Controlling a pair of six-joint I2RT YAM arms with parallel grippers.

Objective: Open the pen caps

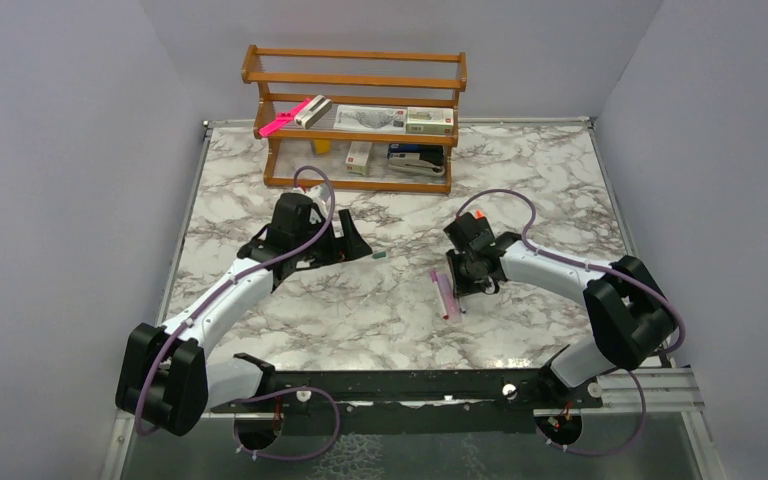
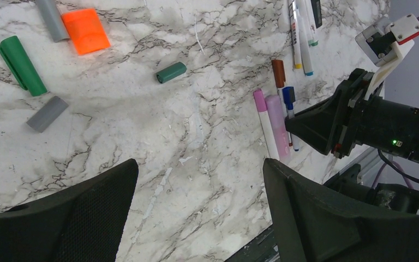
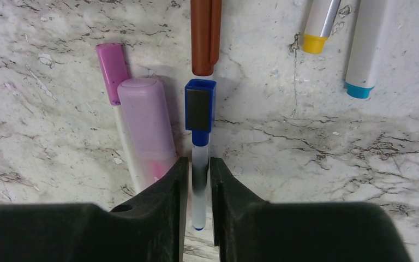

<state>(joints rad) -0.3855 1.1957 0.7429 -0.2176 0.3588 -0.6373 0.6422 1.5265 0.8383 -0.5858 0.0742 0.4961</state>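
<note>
My right gripper [image 3: 199,164] is down on the table, slightly open around the white barrel of a marker with a blue cap [image 3: 199,103]. A dark red cap [image 3: 205,35] lies just beyond it. A marker with a pink cap [image 3: 112,65] and a lilac highlighter [image 3: 147,120] lie to its left. In the top view the right gripper [image 1: 465,285] is over this pen group [image 1: 444,292]. My left gripper [image 2: 199,180] is open and empty above bare table. A loose green cap [image 2: 171,72] lies ahead of it, also seen in the top view [image 1: 380,255].
Two more markers, one yellow-ended [image 3: 313,42] and one teal-ended [image 3: 358,87], lie right of the group. A green marker piece [image 2: 22,64], an orange piece [image 2: 85,30] and a grey piece [image 2: 47,113] lie to the left. A wooden shelf [image 1: 360,80] with small boxes stands at the back.
</note>
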